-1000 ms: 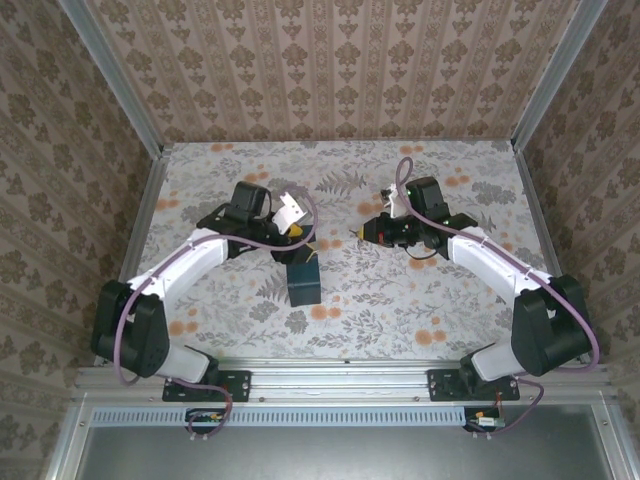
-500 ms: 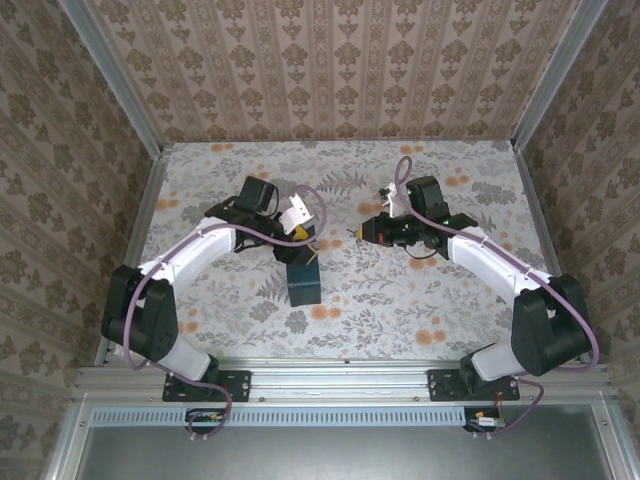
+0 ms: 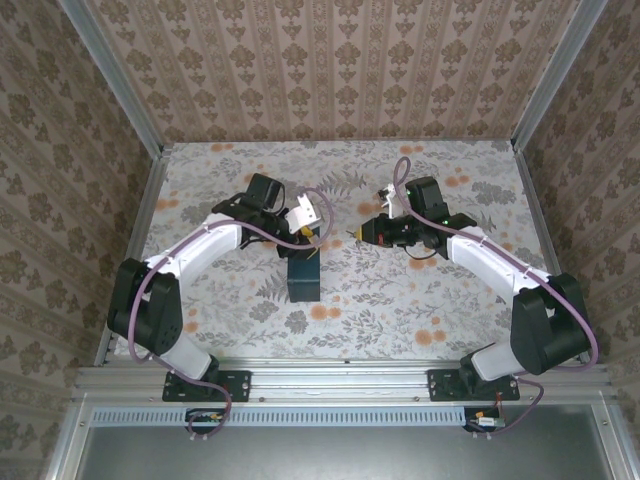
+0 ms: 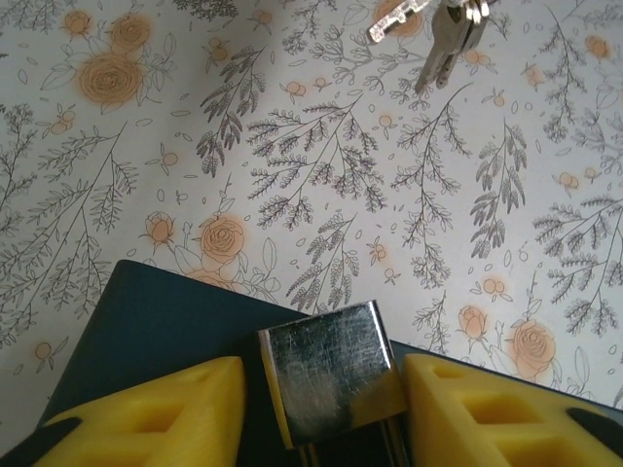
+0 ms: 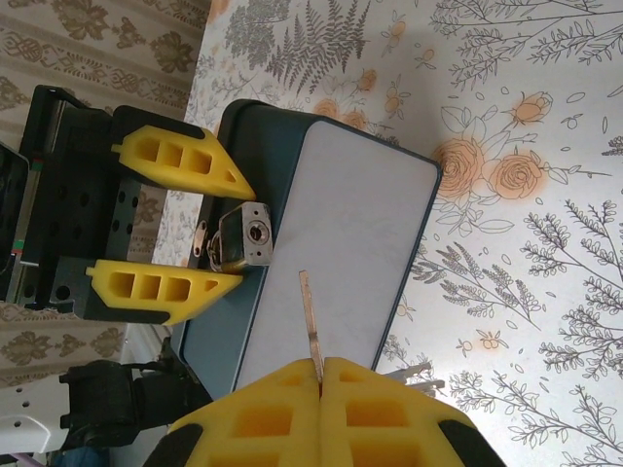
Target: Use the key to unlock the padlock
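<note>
- Your right end effector [image 5: 321,368] was pinched closed on the key [image 5: 310,326]. The blade stuck straight out past the pads, with its long axis running 6 to 12 in the right wrist view and the tip at 12.
- The padlock [image 5: 243,238], a small silver block, sat against the edge of a blue box [image 3: 303,282] standing on the tabletop [image 3: 420,300]. Its keyhole face was turned towards the right wrist camera.
- Your left end effector [image 3: 306,237] straddled the padlock with one yellow pad on each side. The left wrist view showed a sliver of gap on one side, so I judged it parted and not yet clamping.
- From above, the padlock lay at about 9 o'clock from your right end effector, with open tabletop between them. The left arm was right on the padlock and the right arm was well apart from it.
- In the right wrist view, the keyhole sat at about 10 o'clock from the key tip. By my reading, you would need to shift the blade that way before pushing in.
</note>
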